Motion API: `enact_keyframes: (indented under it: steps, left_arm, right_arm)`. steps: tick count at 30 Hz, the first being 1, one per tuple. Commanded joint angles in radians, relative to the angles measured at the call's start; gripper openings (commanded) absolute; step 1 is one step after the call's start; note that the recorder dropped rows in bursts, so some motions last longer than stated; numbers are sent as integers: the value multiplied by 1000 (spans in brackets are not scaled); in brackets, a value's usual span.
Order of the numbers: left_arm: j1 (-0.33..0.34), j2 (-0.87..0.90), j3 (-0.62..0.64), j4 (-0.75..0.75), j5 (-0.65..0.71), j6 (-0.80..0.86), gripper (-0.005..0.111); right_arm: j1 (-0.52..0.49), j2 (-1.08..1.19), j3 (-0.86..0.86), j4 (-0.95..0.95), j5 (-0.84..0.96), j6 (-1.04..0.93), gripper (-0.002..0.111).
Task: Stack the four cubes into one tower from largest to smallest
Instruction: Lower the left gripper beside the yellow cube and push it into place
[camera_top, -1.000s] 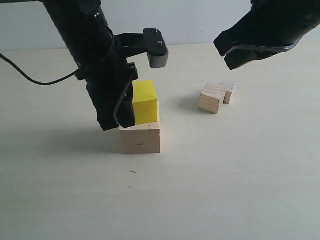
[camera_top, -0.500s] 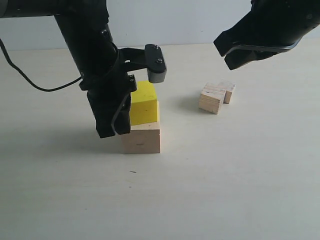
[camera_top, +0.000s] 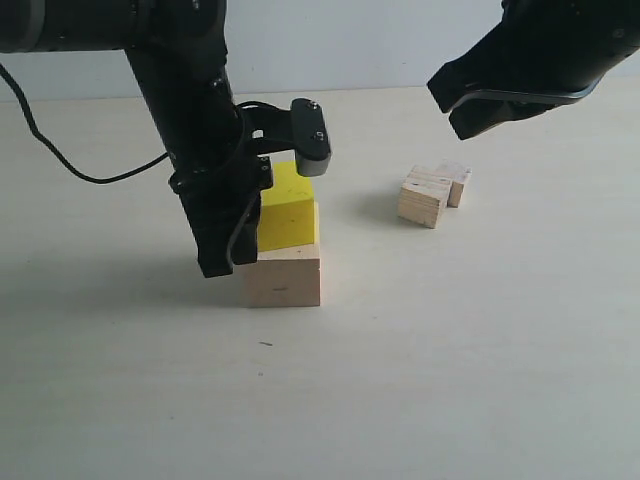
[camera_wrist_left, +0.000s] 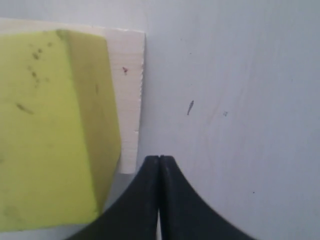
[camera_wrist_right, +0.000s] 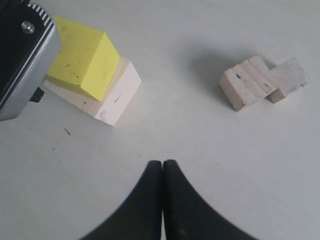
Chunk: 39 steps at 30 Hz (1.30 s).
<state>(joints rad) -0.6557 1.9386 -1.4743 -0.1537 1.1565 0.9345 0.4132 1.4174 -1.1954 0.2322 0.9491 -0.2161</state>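
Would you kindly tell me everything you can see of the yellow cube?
The yellow cube is a matte, bright yellow block with small dark specks on its faces. It sits flat on the large pale wooden cube, smaller than it and off centre, leaving a strip of the wood's top bare. The shut left gripper hangs close beside it; contact cannot be told. Nothing rests on it.

Bright, even light; soft shadows on the table (camera_top: 450, 380); left wrist view slightly blurred.
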Motion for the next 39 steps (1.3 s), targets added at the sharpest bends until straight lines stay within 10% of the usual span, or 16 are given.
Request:
enact_keyframes:
  steps: [1, 39]
  left_arm:
    - [-1, 4, 3, 9, -20, -7, 0]
    - [8, -189, 3, 4, 65, -159, 0]
  right_arm:
    - [-6, -6, 4, 3, -5, -2, 0]
    - [-6, 5, 4, -111, -104, -8, 0]
